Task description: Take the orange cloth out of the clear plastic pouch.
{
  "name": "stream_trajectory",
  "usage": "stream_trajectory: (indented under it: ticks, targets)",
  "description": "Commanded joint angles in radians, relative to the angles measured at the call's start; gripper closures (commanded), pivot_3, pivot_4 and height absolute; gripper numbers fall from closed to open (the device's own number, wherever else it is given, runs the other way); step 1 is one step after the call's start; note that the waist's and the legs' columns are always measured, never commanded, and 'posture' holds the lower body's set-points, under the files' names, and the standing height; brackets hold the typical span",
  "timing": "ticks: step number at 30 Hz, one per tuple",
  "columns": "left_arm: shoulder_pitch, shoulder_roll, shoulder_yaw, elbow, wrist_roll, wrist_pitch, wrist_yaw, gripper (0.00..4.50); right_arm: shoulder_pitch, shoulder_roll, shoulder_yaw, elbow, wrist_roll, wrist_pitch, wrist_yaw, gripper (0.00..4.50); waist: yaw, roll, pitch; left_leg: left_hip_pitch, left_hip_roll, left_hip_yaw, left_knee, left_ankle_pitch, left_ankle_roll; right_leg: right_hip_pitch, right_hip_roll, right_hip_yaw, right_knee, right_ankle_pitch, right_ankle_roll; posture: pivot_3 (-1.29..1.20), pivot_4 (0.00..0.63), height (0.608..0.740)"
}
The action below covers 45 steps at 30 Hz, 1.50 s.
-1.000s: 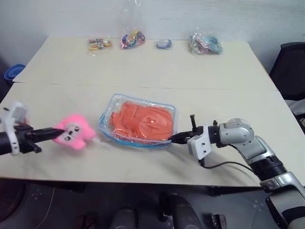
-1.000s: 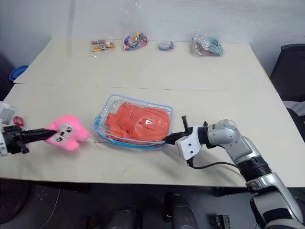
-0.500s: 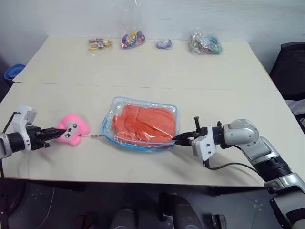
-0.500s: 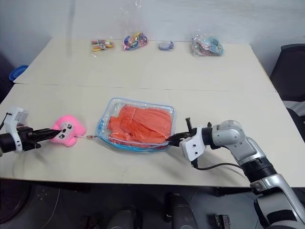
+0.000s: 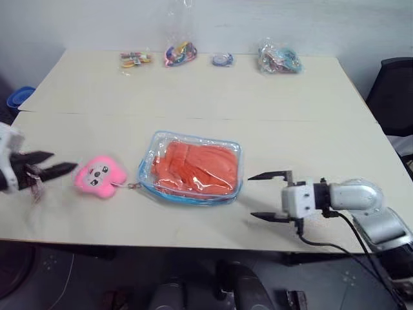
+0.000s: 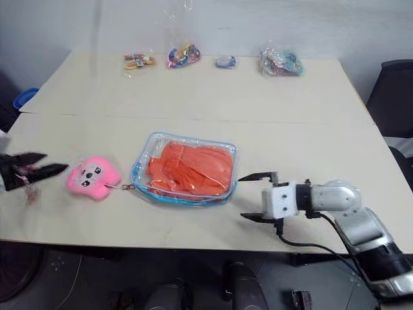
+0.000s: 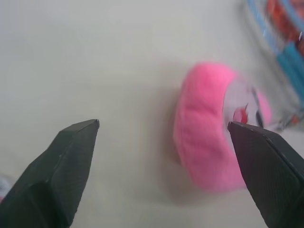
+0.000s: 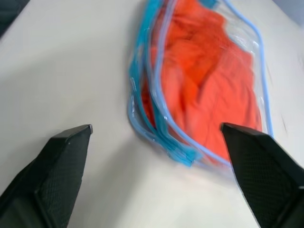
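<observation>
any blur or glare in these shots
Left wrist view: the pink toy is soft and out of focus. Right wrist view: the pouch edge is smeared. Left eye view: the left gripper is blurred; glare streaks the pouch over the cloth.

Two big tan tables (image 5: 193,90) stand pushed together by a pale wall (image 5: 258,19). A black chair (image 5: 393,97) sits at the right. The floor below is dark.

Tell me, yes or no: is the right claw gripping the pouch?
No. The right claw is open, clear of the clear plastic pouch.
</observation>
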Motion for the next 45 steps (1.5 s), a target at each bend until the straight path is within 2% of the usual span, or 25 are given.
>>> stream_trajectory:
  ticks: [1, 4, 6, 7, 9, 12, 14, 17, 22, 25, 33, 35, 37, 39, 42, 45]
  targets:
    - [-0.030, 0.073, 0.044, -0.194, -0.087, -0.030, -0.161, 0.01, 0.038, -0.070, -0.151, -0.191, 0.328, 0.352, -0.042, 0.00, 0.000, 0.000, 0.000, 0.000, 0.000, 0.000, 0.000, 0.000, 0.000, 0.000, 0.000, 0.000, 0.000, 0.000, 0.000, 0.00, 0.150, 0.740]
    - [-0.013, 0.109, -0.050, -0.378, -0.027, -0.124, -0.206, 0.01, 0.078, -0.098, -0.235, -0.274, 0.513, 0.537, -0.071, 0.00, 0.003, 0.000, 0.000, 0.001, 0.000, -0.001, 0.000, -0.001, 0.000, 0.001, 0.000, 0.000, -0.001, 0.000, 0.000, 0.00, 0.150, 0.740]
    - [-0.008, 0.111, -0.172, -0.472, 0.102, -0.254, -0.181, 0.01, 0.091, -0.093, -0.268, -0.311, 0.588, 0.614, -0.103, 0.00, 0.004, 0.002, 0.000, 0.001, 0.000, -0.001, -0.001, -0.001, 0.000, 0.001, 0.000, 0.000, -0.001, 0.000, 0.000, 0.00, 0.150, 0.740]
    - [-0.014, 0.099, -0.258, -0.488, 0.226, -0.377, -0.141, 0.01, 0.093, -0.087, -0.277, -0.329, 0.612, 0.641, -0.119, 0.00, 0.006, 0.003, 0.001, 0.001, 0.000, 0.000, -0.001, -0.001, 0.001, 0.002, 0.000, 0.001, -0.001, 0.000, 0.000, 0.00, 0.150, 0.740]
    - [-0.042, 0.048, -0.382, -0.485, 0.381, -0.532, -0.083, 0.01, 0.085, -0.070, -0.286, -0.349, 0.632, 0.673, -0.149, 0.00, 0.005, 0.005, 0.002, 0.001, -0.001, 0.001, -0.001, -0.004, 0.007, 0.002, 0.000, 0.003, -0.001, 0.000, 0.000, 0.00, 0.150, 0.740]
    - [-0.085, -0.091, -0.488, -0.441, 0.498, -0.670, 0.018, 0.01, 0.075, -0.051, -0.286, -0.368, 0.630, 0.701, -0.186, 0.00, 0.007, 0.004, 0.002, 0.000, -0.001, 0.004, -0.003, -0.004, 0.007, 0.003, 0.002, 0.005, -0.001, 0.000, 0.001, 0.00, 0.150, 0.740]
    - [-0.097, -0.136, -0.528, -0.402, 0.579, -0.752, 0.065, 0.01, 0.083, -0.044, -0.289, -0.384, 0.620, 0.711, -0.196, 0.00, 0.005, 0.003, 0.002, -0.001, 0.000, 0.005, -0.003, -0.004, 0.006, 0.001, 0.003, 0.006, -0.001, 0.000, 0.001, 0.00, 0.150, 0.740]
    - [-0.111, -0.183, -0.533, -0.365, 0.599, -0.782, 0.100, 0.01, 0.103, -0.039, -0.297, -0.405, 0.615, 0.719, -0.213, 0.00, 0.004, 0.003, 0.002, -0.001, 0.001, 0.006, -0.003, -0.003, 0.004, 0.001, 0.004, 0.005, -0.001, 0.000, 0.001, 0.00, 0.150, 0.740]
    - [-0.099, -0.164, -0.524, -0.308, 0.604, -0.852, 0.077, 0.01, 0.133, -0.027, -0.301, -0.420, 0.581, 0.716, -0.236, 0.00, 0.005, 0.003, 0.002, 0.000, 0.001, 0.007, -0.001, -0.004, 0.006, 0.001, 0.003, 0.005, -0.004, 0.002, 0.004, 0.00, 0.150, 0.740]
    - [-0.097, -0.168, -0.518, -0.291, 0.580, -0.873, 0.060, 0.61, 0.141, -0.018, -0.290, -0.426, 0.553, 0.708, -0.238, 0.00, 0.007, 0.003, 0.002, 0.000, 0.001, 0.006, 0.000, -0.004, 0.007, 0.001, 0.003, 0.005, -0.004, 0.002, 0.004, 0.00, 0.150, 0.740]
    - [-0.063, -0.187, -0.484, -0.376, 0.449, -0.757, -0.015, 3.05, 0.161, -0.013, -0.272, -0.429, 0.478, 0.683, -0.203, 0.00, 0.007, 0.003, 0.002, 0.000, 0.000, 0.007, 0.000, -0.004, 0.007, 0.001, 0.003, 0.005, -0.003, 0.002, 0.004, 0.00, 0.150, 0.740]
    - [-0.041, -0.201, -0.476, -0.441, 0.371, -0.626, -0.034, 3.65, 0.157, -0.006, -0.271, -0.428, 0.468, 0.681, -0.205, 0.00, 0.007, 0.003, 0.002, 0.000, 0.000, 0.007, 0.000, -0.004, 0.006, 0.001, 0.003, 0.005, -0.003, 0.002, 0.004, 0.00, 0.150, 0.740]
    - [-0.025, -0.220, -0.472, -0.540, 0.261, -0.380, -0.029, 4.28, 0.152, 0.004, -0.265, -0.431, 0.449, 0.676, -0.214, 0.00, 0.007, 0.003, 0.002, 0.000, 0.000, 0.007, 0.000, -0.004, 0.006, 0.001, 0.003, 0.005, -0.003, 0.002, 0.004, 0.00, 0.150, 0.740]
    - [-0.029, -0.250, -0.457, -0.622, 0.155, -0.131, 0.013, 4.44, 0.150, 0.019, -0.254, -0.438, 0.423, 0.670, -0.228, 0.00, 0.007, 0.003, 0.002, 0.000, 0.000, 0.006, 0.001, -0.004, 0.006, 0.002, 0.003, 0.006, -0.003, 0.002, 0.004, 0.00, 0.150, 0.740]
    - [-0.067, -0.340, -0.426, -0.676, 0.049, 0.098, 0.113, 4.44, 0.162, 0.034, -0.224, -0.456, 0.360, 0.650, -0.243, 0.00, 0.011, 0.003, 0.002, -0.001, -0.001, 0.006, 0.001, -0.004, 0.006, 0.002, 0.003, 0.007, -0.002, 0.002, 0.005, 0.00, 0.150, 0.740]
    - [-0.096, -0.421, -0.398, -0.692, 0.001, 0.230, 0.211, 4.50, 0.180, 0.048, -0.194, -0.463, 0.280, 0.604, -0.259, 0.59, 0.016, 0.002, 0.002, -0.001, -0.001, 0.006, 0.001, -0.003, 0.005, 0.003, 0.003, 0.007, -0.002, 0.002, 0.005, 0.00, 0.150, 0.740]
